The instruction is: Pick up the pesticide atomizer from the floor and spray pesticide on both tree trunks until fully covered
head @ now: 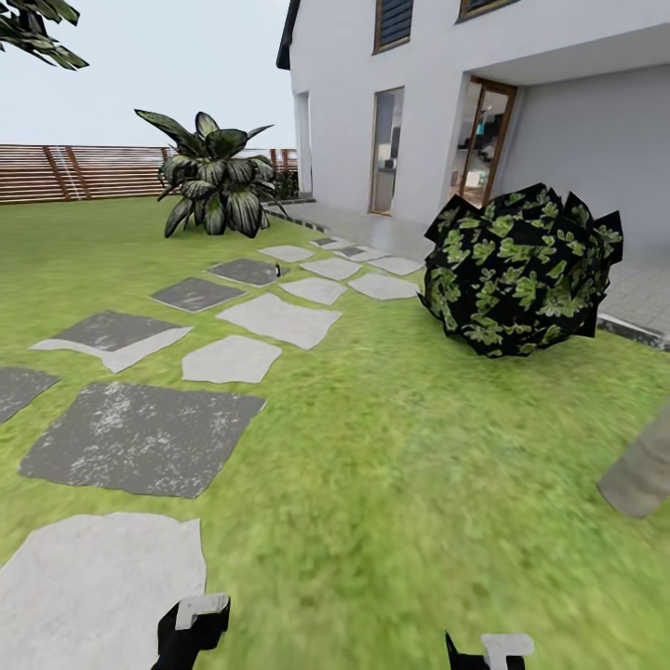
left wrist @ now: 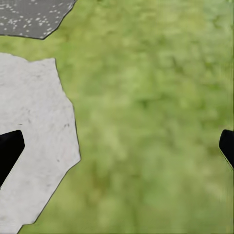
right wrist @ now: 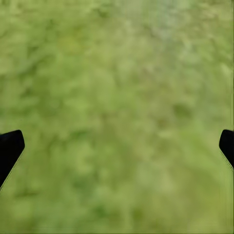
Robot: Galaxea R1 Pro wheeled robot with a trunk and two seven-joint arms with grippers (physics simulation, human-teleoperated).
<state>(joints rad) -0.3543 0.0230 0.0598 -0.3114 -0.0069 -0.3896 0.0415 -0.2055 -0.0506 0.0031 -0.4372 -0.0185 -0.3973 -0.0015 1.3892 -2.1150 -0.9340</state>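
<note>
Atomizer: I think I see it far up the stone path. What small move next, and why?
Probably drive forward along the stones toward the small dark atomizer at the edge of a far grey slab. It is well beyond both claws, left and right, which hang open and empty over grass. The speck is too small to confirm; a closer look would settle it.

lawn [head: 400,465]: matt green grass, soft and blurred in texture
stepping stones [head: 140,437]: rough stone, some dark grey and speckled, some pale grey and smoother
fence [head: 74,172]: brown wooden slats laid level
house wall [head: 344,93]: smooth white plaster, matt
bush [head: 521,270]: jagged leaves, dark with green mottling, faintly glossy
tree trunk [head: 642,475]: pale beige-grey, smooth, matt
fingers [left wrist: 9,151]: black, smooth, matt; white-tipped in the head view
</note>
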